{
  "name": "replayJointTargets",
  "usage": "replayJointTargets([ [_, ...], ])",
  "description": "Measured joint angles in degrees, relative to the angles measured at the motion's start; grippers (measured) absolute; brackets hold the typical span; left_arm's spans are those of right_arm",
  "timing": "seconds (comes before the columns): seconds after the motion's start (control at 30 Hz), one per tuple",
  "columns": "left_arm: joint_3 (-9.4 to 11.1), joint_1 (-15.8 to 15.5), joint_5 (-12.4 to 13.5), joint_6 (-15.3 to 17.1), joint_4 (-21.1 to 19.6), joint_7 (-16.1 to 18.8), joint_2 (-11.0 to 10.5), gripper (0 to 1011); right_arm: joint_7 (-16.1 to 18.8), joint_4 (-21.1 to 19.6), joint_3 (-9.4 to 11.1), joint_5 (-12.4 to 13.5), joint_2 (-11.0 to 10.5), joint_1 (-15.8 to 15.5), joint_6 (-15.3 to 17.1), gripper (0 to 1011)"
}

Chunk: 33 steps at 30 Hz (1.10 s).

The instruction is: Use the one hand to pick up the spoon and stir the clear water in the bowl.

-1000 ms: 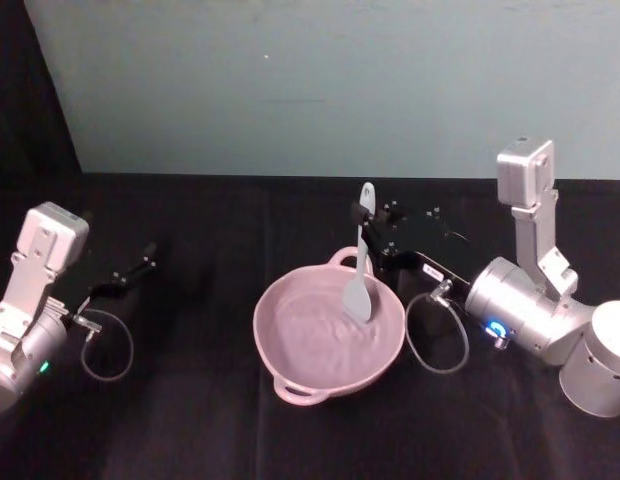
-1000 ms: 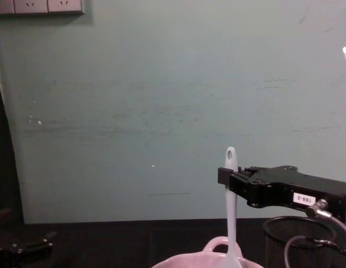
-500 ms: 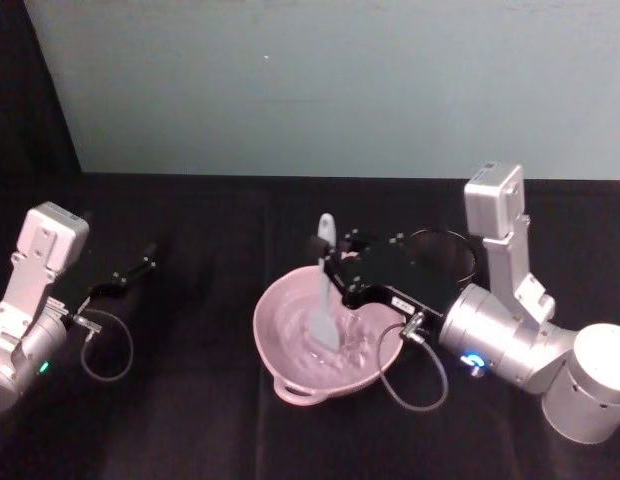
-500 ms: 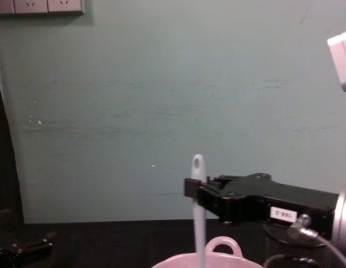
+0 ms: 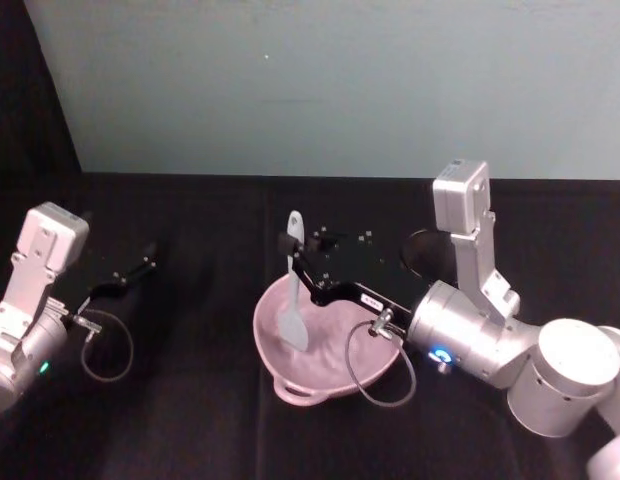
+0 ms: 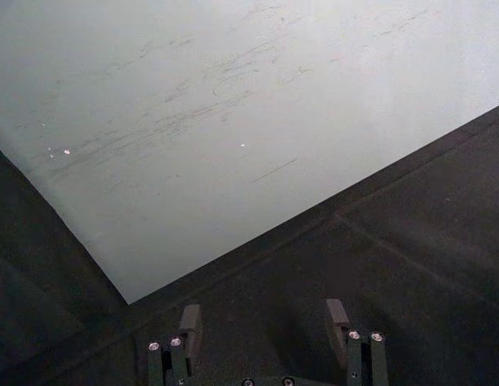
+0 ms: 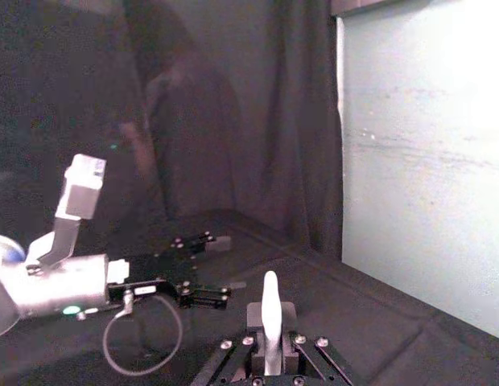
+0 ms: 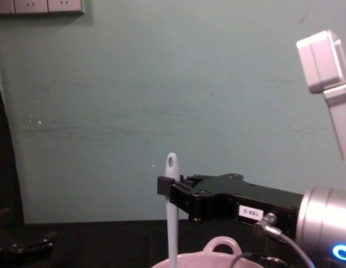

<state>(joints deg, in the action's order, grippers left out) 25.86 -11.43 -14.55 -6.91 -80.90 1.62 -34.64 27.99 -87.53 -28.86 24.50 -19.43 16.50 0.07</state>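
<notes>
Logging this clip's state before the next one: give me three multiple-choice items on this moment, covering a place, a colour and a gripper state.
1. Where is the spoon's blade?
A. Inside the bowl
B. Lying flat outside it
C. Resting on its loop handle

2. What colour is the bowl?
A. Blue
B. Pale pink
C. Black

3. What is the right gripper doing?
A. Open above the bowl
B. Shut on the spoon's handle, spoon upright
C. Shut on the bowl's rim

Answers:
1 A: the head view shows the blade pointing down within the rim, toward the bowl's left side.
2 B: its wall and rim are pale pink against the black table.
3 B: its fingers clamp the handle just below the oval hole, while the left gripper sits open at the table's far left.
</notes>
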Motion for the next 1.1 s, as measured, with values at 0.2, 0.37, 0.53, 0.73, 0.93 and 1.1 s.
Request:
replayJointTargets([
  [0.2, 0.0, 0.0, 0.0, 0.0, 0.0, 0.0, 0.0, 1005, -0.1, 3.9, 0.3, 0.8, 1.8, 2.1, -0.4, 114],
  [0.37, 0.0, 0.0, 0.0, 0.0, 0.0, 0.0, 0.0, 1005, -1.1, 5.4, 1.3, 0.8, 1.9, 3.0, -0.4, 114],
  [0.53, 0.0, 0.0, 0.0, 0.0, 0.0, 0.0, 0.0, 1005, -2.2, 5.5, 2.8, 0.8, 0.8, 2.9, -0.3, 114],
  [0.73, 0.0, 0.0, 0.0, 0.0, 0.0, 0.0, 0.0, 1005, -2.6, 4.5, 4.3, 0.6, -0.7, 2.0, -0.2, 114],
  [0.93, 0.0, 0.0, 0.0, 0.0, 0.0, 0.0, 0.0, 1005, -2.7, 3.2, 5.0, 0.1, -1.9, 1.1, 0.1, 114],
  [1.1, 0.0, 0.0, 0.0, 0.0, 0.0, 0.0, 0.0, 1005, -2.4, 1.6, 4.9, -0.6, -3.0, 0.4, 0.5, 114],
])
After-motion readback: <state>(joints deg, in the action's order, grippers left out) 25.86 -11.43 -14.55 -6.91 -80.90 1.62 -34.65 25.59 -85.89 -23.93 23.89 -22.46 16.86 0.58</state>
